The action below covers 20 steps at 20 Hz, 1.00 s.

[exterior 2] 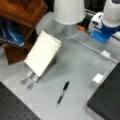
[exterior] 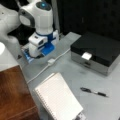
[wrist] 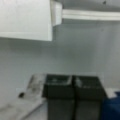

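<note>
My gripper (exterior: 38,55) hangs low over the grey table (exterior: 75,72) at a front view's upper left, under the white and blue hand. In the wrist view its two dark fingers (wrist: 58,90) stand side by side, touching, and the gripper (wrist: 73,86) is shut with nothing between them. Nearest to it are a white cable (exterior: 60,55) and its small white plug block (exterior: 51,61), seen again as the cable (exterior 2: 90,46) and the block (exterior 2: 106,53). In the wrist view the cable (wrist: 92,15) crosses the top.
A spiral notepad (exterior: 58,98) (exterior 2: 42,52) leans on a stand. A black pen (exterior: 93,92) (exterior 2: 63,92) lies on the table. A black box (exterior: 97,50) (exterior 2: 107,100) bears a white tag (exterior: 86,55). A wooden shelf (exterior 2: 22,12) and a white lampshade (exterior 2: 68,11) stand behind.
</note>
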### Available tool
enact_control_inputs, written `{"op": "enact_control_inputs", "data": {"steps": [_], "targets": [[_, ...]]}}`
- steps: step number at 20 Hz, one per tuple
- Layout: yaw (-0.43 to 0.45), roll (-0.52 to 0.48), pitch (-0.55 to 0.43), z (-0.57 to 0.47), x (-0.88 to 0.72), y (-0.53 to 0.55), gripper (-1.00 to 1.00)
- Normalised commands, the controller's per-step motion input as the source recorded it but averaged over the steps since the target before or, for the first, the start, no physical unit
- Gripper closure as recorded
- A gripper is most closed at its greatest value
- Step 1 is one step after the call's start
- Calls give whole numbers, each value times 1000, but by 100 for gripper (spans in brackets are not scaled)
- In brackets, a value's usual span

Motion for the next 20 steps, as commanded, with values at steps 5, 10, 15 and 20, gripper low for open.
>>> {"op": "enact_control_inputs", "data": {"steps": [5, 10, 15, 20], "targets": [[141, 52, -508, -564, -588, -231, 100], [187, 51, -515, -523, -646, -390, 100], [233, 56, -528, -440, -690, -405, 100], [210, 79, -549, -430, -745, -325, 100]]}}
